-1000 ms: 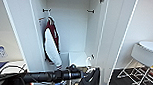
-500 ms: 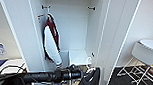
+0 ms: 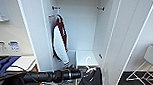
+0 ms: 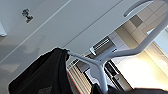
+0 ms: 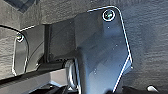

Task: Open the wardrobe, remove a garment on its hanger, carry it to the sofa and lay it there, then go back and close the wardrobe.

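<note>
Hanging below the left end effector point(image 3: 84, 73): hanger point(image 3: 89, 67), pinched, with garment point(image 3: 90, 81) (long axis vertical), outside the open wardrobe point(image 3: 33, 31).

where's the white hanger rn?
Head view: the hanger is low, in front of the open wardrobe, at the tip of the left arm, black garment hanging from it, right of the maroon jacket.
</note>
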Robot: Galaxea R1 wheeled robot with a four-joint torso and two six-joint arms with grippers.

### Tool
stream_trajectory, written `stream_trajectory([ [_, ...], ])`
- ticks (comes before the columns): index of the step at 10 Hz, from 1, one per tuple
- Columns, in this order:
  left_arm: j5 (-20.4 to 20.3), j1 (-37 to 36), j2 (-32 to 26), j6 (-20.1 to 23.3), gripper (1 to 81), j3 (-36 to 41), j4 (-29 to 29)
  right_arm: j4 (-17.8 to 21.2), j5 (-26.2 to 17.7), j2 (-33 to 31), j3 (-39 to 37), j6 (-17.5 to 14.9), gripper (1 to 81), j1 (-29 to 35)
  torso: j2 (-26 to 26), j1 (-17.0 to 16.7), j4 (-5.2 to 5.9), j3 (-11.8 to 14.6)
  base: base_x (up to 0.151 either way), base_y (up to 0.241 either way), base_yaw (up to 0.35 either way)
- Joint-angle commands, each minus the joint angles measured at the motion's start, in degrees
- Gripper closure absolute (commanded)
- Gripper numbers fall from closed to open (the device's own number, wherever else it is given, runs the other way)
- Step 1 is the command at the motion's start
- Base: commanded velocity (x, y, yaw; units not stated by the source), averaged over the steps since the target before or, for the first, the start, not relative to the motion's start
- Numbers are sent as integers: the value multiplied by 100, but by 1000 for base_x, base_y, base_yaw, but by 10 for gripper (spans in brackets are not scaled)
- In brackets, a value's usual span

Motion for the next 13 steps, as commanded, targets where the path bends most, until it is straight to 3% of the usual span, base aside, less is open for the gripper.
stream_trajectory([
  [1, -218, -910, -11, 5, 811, 245, 66, 47, -266, -5, -15, 2, 10, 216, 0, 0, -19, 0, 0, 0, 0],
  [2, -227, -910, -29, 6, 811, 254, 74, 47, -266, -5, -15, -7, 10, 215, 0, 0, 103, 0, 0, 0, 0],
  [3, -227, -910, -47, 6, 811, 271, 74, 47, -257, -5, -15, 2, 10, 206, 0, 0, 133, 0, 0, 0, 0],
  [13, -438, -848, -117, -12, 811, 254, 48, 56, -248, -5, -15, 2, 10, 198, 0, 0, 127, 0, 0, 0, 0],
])
